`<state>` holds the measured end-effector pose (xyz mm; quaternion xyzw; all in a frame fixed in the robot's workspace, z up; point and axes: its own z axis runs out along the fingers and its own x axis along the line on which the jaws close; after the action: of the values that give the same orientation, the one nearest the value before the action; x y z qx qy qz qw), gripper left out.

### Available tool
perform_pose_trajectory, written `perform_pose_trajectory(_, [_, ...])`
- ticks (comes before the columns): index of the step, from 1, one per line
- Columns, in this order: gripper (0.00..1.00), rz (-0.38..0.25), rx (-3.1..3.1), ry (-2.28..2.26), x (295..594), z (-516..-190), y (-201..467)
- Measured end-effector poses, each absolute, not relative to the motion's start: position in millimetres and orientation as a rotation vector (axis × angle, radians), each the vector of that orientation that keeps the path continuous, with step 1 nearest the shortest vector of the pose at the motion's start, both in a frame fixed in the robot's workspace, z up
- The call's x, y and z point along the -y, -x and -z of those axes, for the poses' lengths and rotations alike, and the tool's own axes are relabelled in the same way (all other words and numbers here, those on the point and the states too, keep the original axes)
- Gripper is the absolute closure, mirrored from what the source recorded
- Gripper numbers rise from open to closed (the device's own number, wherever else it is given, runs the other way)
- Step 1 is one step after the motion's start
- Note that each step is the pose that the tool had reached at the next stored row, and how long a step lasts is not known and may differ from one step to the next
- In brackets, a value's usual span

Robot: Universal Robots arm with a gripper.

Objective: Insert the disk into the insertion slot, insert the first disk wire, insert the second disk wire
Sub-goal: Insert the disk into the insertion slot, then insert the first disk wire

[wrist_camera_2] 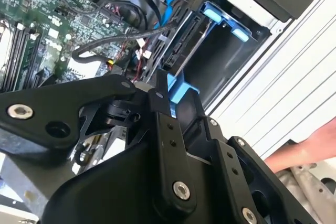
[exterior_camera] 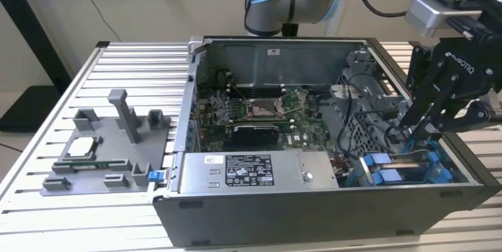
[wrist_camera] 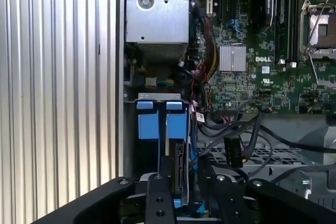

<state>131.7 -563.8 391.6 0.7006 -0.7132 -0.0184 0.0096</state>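
One open computer case (exterior_camera: 314, 217) is laid on a slatted metal table (exterior_camera: 70, 222), and everything else is placed in relation to it. The gripper (exterior_camera: 415, 130) is lowered into the case at its end toward the exterior view's right, above the drive bay in that corner. The disk (exterior_camera: 396, 159) is stood on edge inside the bay, just within the case's wall, with its blue carrier tabs turned up. In both wrist views the gripper (wrist_camera_2: 176, 95) (wrist_camera: 181, 195) is seen with its fingers (wrist_camera_2: 160, 103) spread open beside the blue carrier of the disk (wrist_camera_2: 181, 51) (wrist_camera: 181, 169), so that nothing is clamped between them. Black cables (wrist_camera: 247, 135) are draped inside the case between the bay and the motherboard (exterior_camera: 259, 108). A grey power supply box (exterior_camera: 259, 170) is mounted along the case's front wall. Outside the case, toward the exterior view's left, a grey fixture (exterior_camera: 110, 146) is set on the table. In the second wrist view a person's hand (wrist_camera_2: 299, 153) is seen just outside the case.
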Motion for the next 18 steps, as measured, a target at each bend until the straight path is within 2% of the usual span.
perform_pose_trajectory(10, [0.00, 0.082, 2.237, -2.199, 558.0, -404.3, -119.4])
perform_pose_trajectory(18, [0.00, 0.105, 2.249, -2.220, 541.5, -403.1, -114.3])
